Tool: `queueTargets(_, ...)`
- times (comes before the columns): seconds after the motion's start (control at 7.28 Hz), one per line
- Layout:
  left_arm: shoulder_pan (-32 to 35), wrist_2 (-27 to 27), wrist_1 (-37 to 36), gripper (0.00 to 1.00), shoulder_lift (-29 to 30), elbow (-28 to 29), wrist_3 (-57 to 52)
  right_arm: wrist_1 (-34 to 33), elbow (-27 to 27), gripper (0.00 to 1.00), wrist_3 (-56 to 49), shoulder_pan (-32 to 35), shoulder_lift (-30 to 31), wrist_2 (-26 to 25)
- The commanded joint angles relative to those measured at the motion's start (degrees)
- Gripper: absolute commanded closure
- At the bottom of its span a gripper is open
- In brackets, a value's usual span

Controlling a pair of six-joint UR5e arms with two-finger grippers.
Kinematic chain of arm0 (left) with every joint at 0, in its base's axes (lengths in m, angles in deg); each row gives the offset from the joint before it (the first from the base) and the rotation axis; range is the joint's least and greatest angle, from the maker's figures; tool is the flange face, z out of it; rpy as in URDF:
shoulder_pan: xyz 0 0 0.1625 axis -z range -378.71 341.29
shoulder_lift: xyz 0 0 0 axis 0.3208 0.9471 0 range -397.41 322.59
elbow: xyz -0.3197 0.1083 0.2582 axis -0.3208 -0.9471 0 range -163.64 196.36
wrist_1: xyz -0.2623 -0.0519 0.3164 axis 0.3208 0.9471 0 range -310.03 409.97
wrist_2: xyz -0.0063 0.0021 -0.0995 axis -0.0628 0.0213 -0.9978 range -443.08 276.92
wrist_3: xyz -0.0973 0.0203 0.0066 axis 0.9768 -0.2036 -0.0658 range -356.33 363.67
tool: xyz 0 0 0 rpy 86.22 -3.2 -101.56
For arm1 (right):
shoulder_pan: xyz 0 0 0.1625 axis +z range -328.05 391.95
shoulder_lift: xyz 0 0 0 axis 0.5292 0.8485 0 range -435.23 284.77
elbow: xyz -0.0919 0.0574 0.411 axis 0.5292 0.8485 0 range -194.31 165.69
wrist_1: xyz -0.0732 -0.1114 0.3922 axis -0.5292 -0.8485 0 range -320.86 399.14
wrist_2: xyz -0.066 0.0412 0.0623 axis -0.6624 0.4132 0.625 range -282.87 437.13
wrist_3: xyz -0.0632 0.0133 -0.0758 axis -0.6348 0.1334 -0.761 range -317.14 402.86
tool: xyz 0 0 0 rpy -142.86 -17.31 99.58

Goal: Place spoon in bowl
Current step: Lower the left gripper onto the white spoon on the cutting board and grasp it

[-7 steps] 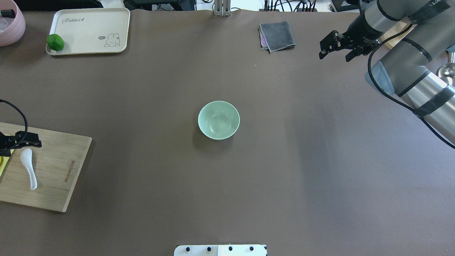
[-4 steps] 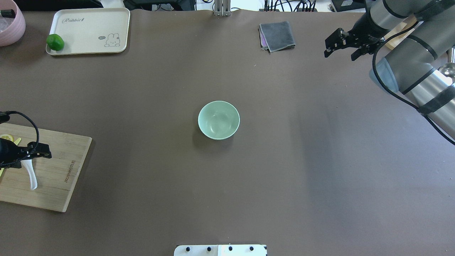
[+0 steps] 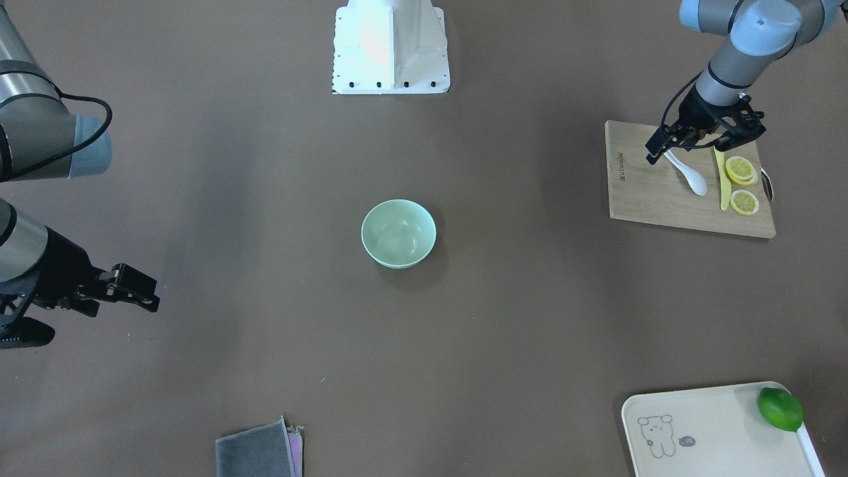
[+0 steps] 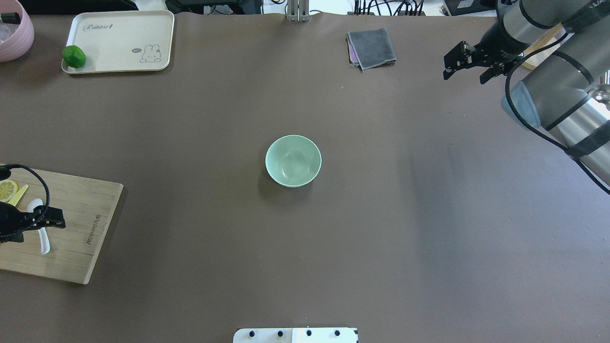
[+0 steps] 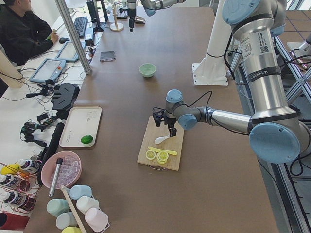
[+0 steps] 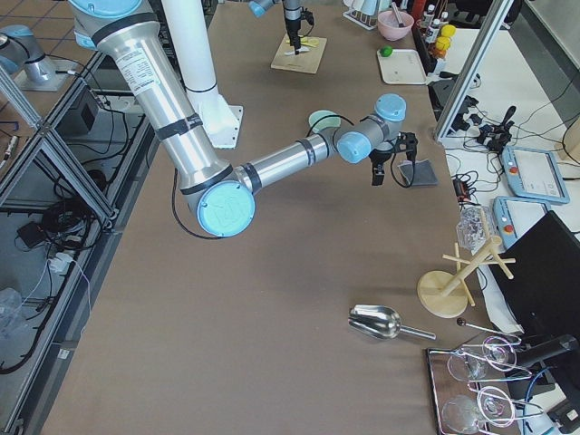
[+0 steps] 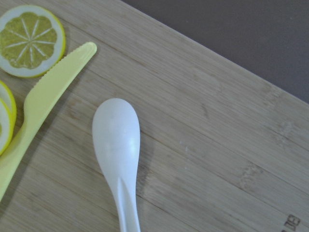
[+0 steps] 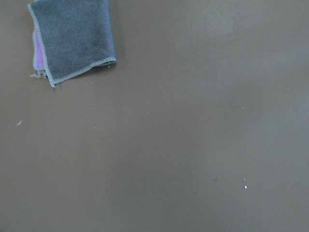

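Note:
The white spoon (image 4: 44, 242) lies on the wooden board (image 4: 90, 238) at the table's left edge, its scoop (image 7: 116, 130) toward the yellow knife (image 7: 43, 96). My left gripper (image 4: 34, 227) hangs open just above the spoon (image 3: 689, 175), one finger on each side of the handle and neither touching it. The mint-green bowl (image 4: 293, 160) stands upright in the middle of the table, with nothing in it (image 3: 398, 233). My right gripper (image 4: 465, 75) is open and holds nothing, far off at the back right.
Lemon slices (image 3: 742, 185) lie beside the knife on the board. A cream tray (image 4: 121, 40) with a lime (image 4: 74, 56) sits at the back left, next to a pink bowl (image 4: 14, 31). A folded grey cloth (image 4: 371, 47) lies at the back.
My left gripper slid along the board from above the scoop to over the spoon's handle. The right arm drew back toward the far right corner.

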Motion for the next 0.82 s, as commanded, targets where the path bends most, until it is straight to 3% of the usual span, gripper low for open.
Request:
queueTargets(0.0,-0.83,-0.12,0.03,0.10,-0.86,-0.58,0.09,-4.93,-3.05,0.00,-0.16,-0.34,0.50,-0.33)
queueTargets(0.27,-1.89,-0.03,0.03,0.11,-0.86,-0.41,0.09,-4.95,-3.67,0.00,-0.16,-1.22,0.50,-2.35)
queueTargets(0.55,-2.16,-0.03,0.03,0.26,-0.86,-0.32,0.09,-5.03,-3.67,0.00,-0.16,-1.31,0.50,-2.44)
queueTargets(0.69,-2.16,-0.03,0.03,0.27,-0.86,-0.15,0.00,-5.04,-3.67,0.00,-0.08,-1.40,0.50,-2.44)
